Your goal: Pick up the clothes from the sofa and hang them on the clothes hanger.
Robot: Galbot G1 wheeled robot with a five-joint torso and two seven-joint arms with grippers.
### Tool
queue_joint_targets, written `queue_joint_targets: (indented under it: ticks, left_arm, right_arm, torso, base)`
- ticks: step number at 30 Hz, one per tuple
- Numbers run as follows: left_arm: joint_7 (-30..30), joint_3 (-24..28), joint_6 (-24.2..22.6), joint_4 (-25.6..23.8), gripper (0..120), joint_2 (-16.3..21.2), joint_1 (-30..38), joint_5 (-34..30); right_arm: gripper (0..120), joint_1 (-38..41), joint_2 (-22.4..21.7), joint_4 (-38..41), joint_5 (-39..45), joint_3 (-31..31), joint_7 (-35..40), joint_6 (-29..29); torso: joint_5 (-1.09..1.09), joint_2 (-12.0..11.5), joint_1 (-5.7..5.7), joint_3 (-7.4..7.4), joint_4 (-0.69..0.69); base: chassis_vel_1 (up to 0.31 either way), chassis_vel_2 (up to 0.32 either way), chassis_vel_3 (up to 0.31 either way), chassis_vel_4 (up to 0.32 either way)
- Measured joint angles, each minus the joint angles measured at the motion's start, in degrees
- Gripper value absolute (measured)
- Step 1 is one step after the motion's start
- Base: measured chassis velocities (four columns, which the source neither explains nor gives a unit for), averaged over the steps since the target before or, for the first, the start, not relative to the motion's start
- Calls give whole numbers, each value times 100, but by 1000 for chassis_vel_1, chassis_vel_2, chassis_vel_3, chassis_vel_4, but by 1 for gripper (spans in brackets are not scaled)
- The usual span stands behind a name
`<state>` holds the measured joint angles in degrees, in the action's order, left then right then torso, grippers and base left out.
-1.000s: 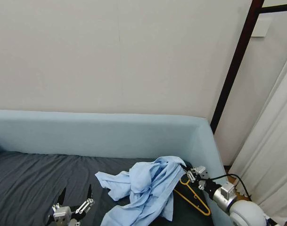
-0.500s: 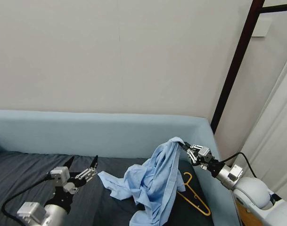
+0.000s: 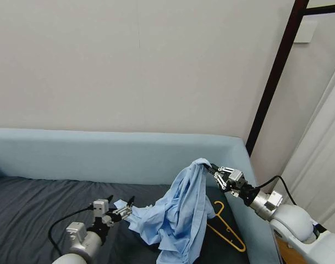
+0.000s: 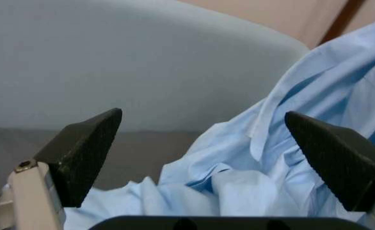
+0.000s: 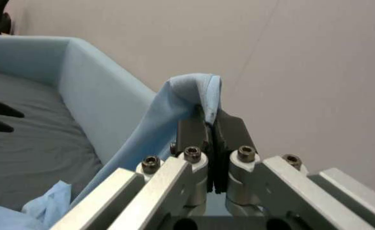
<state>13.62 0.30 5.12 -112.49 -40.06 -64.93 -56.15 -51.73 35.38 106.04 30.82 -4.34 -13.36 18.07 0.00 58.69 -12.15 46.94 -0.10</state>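
**Pinched at the Top, Draped to the Seat**

From the head: found the light blue shirt (image 3: 181,214) held up by its top fold above the right end of the sofa (image 3: 101,154), draped down from there, lower folds crumpled on the dark seat cover (image 3: 35,203). Saw the right gripper (image 3: 211,168) clamped tight on that top fold, close to the sofa's right arm. Spotted the left gripper (image 3: 122,202) low over the seat, spread wide, tips right at the shirt's lower left edge; could not tell whether touching or just apart. Noted a yellow hanger (image 3: 229,232) flat on the seat just beside the hanging cloth, below the right arm. Noted also a dark pole (image 3: 272,77) upright beyond the sofa's right end, beside a pale curtain (image 3: 321,165).

From the left wrist: saw both dark fingers (image 4: 85,148) set well apart, gripping nothing, with rumpled shirt cloth between and beyond them and the pale sofa back behind.

From the right wrist: saw the two fingers (image 5: 191,132) pressed together, the blue fold squeezed between them and poking out just past the tips, the rest of the cloth falling away toward the seat. Made out the left gripper's dark fingertips far off over the seat cover.
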Motion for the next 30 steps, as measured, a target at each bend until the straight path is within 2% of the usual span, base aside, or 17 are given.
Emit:
queue_joint_targets:
  ticks: [2, 3, 5, 6, 10, 11, 15, 22, 30]
  left_arm:
    - [-277, 372, 133, 301, 100, 78, 520, -14]
    - [-277, 372, 133, 301, 100, 78, 520, -14]
    - [-576, 814, 292, 693, 100, 53, 1057, -33]
    - [-576, 814, 292, 693, 100, 53, 1057, -33]
    - [-999, 1769, 503, 1294, 100, -296, 1724, 2]
    - [-999, 1769, 503, 1294, 100, -296, 1724, 2]
    - [-1364, 2371, 762, 2200, 100, -688, 2288, 347]
    - [-1453, 2795, 800, 2841, 100, -1054, 2803, 297]
    - [-1637, 2924, 806, 3302, 97, -1402, 3024, 266]
  right_arm:
    - [0, -112, -38, 62, 7, -102, 36, -7]
    - [0, -112, -38, 62, 7, -102, 36, -7]
    - [0, -258, -67, 131, 8, -216, 77, -11]
    - [0, -258, -67, 131, 8, -216, 77, -11]
    - [0, -465, -123, 208, -10, -362, 77, 31]
    - [0, -465, -123, 208, -10, -362, 77, 31]
    - [0, -520, -189, 224, -85, -377, 38, 113]
    - [0, -576, -211, 236, -81, -423, 43, 143]
    - [0, -515, -142, 78, -80, -357, -11, 193]
  torso:
    - [2, 0, 0, 0, 0]
    - [2, 0, 0, 0, 0]
    - [2, 0, 0, 0, 1]
    - [2, 0, 0, 0, 1]
    - [-1, 0, 0, 0, 1]
    - [-1, 0, 0, 0, 1]
    - [0, 0, 0, 0, 1]
    - [1, 1, 0, 0, 2]
    - [0, 0, 0, 0, 2]
  base:
    - [0, 0, 0, 0]
    - [0, 0, 0, 0]
    - [0, 0, 0, 0]
    - [0, 0, 0, 0]
    - [0, 0, 0, 0]
    - [0, 0, 0, 0]
    - [0, 0, 0, 0]
    - [0, 0, 0, 0]
    - [0, 0, 0, 0]
